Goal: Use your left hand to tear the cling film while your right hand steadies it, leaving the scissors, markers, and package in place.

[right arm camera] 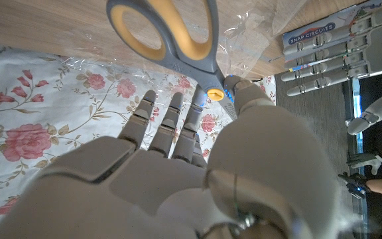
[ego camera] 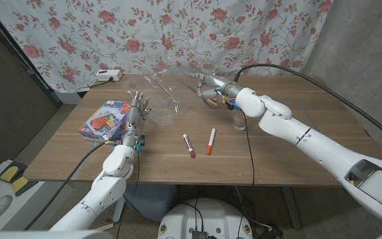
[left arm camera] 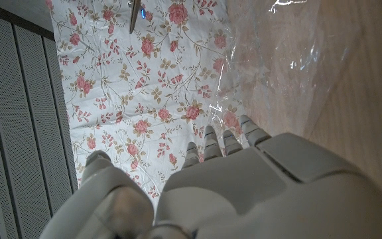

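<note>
The left hand (ego camera: 136, 110) is held upright with fingers spread and empty beside the cling film (ego camera: 159, 93) stretched across the far table (ego camera: 290, 159) — the right hand (ego camera: 212, 87) is seen holding the scissors (right arm camera: 178, 40).

Wooden table (ego camera: 297, 159), two markers (ego camera: 199, 143), package (ego camera: 103, 122), scissors (ego camera: 211, 98), cling film (ego camera: 161, 99)
</note>
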`<state>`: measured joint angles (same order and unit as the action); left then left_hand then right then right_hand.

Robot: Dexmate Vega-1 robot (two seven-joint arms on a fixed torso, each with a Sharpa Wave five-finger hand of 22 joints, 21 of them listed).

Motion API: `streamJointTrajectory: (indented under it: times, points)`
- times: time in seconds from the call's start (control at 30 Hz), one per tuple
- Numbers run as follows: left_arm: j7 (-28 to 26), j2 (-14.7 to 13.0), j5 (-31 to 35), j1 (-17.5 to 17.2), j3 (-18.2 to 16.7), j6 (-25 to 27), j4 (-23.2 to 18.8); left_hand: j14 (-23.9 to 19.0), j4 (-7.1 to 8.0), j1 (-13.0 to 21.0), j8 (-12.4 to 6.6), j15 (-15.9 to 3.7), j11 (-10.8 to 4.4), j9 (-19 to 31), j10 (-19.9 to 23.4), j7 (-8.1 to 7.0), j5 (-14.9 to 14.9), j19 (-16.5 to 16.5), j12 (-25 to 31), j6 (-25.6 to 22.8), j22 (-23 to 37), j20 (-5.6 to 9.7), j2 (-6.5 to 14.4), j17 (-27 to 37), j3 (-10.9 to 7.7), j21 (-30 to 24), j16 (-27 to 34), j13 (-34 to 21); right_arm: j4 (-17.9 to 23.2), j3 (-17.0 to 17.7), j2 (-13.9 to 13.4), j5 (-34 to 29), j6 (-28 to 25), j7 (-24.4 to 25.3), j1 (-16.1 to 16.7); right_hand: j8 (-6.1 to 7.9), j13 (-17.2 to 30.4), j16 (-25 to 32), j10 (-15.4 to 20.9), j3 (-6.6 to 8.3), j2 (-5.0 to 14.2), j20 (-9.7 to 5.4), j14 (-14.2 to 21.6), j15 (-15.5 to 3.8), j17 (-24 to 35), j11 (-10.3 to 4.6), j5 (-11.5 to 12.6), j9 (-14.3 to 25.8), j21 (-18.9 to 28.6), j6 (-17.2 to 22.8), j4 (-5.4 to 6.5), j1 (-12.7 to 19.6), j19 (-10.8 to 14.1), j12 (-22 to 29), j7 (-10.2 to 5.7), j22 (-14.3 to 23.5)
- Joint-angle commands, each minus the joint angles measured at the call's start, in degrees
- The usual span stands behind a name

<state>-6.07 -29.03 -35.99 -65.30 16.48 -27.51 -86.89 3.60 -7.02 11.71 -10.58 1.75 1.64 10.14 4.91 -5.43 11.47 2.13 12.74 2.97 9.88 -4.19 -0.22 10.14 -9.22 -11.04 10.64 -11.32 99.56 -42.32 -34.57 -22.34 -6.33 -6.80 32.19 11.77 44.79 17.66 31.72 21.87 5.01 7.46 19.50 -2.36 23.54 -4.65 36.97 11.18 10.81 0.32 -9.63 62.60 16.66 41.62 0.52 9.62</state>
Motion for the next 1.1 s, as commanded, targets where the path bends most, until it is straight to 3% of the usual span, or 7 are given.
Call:
streamJointTrajectory:
  times: [0.03, 0.93, 1.1]
  points:
    - [-0.4, -0.29, 0.52, 0.02, 0.32, 0.67, -0.5, 0.17, 0.13, -0.05, -0.26, 0.11, 0.28, 0.11, 0.43, -0.21, 0.32, -0.3, 0.05, -0.43, 0.16, -0.42, 0.05, 0.14, 0.15, 0.12, -0.13, -0.11, -1.0, 3.59, 0.51, 11.93, 3.01, 0.01, 0.46, -0.16, -0.24, 0.14, 6.2, -0.43, 0.15, -0.05, -0.1, -7.1, 0.44, -5.73, 0.19, 0.21, 0.23, 0.44, -0.04, 0.72, 0.12, 0.28, -0.14, 0.15]
    - [0.39, -0.18, 0.82, 1.22, 1.22, 0.96, -0.18, 0.13, 0.56, -1.11, -0.7, 0.14, 0.39, 0.11, 0.87, 0.15, 0.37, -0.38, 0.18, -2.24, 0.17, -0.5, -0.49, 0.21, 0.94, 0.08, -0.02, -0.12, -4.39, 8.07, 2.53, 29.92, 9.16, 2.26, 2.59, 0.17, -1.45, 0.57, 6.72, -1.3, 0.0, -0.15, 0.97, -7.65, 1.08, -5.69, 0.15, 0.21, 0.29, 2.22, 0.11, 1.38, 0.4, 0.29, -0.18, 0.16]
    - [1.54, 0.07, -1.41, 0.87, 0.99, 1.27, -0.68, 0.12, 0.62, -1.26, -0.72, 0.17, 0.48, 0.11, 0.82, 0.21, 0.39, -0.38, 0.15, -2.43, 0.17, -0.51, -0.55, 0.21, 1.05, 0.07, -0.02, -0.12, -5.97, 8.84, 3.22, 35.53, 9.98, -0.3, 2.57, 0.2, -1.42, 0.53, 6.67, -1.41, 0.0, -0.21, 1.01, -7.69, 1.17, -5.77, 0.2, 0.2, 0.27, 2.56, 0.17, 1.45, 0.4, 0.4, -0.36, 0.17]
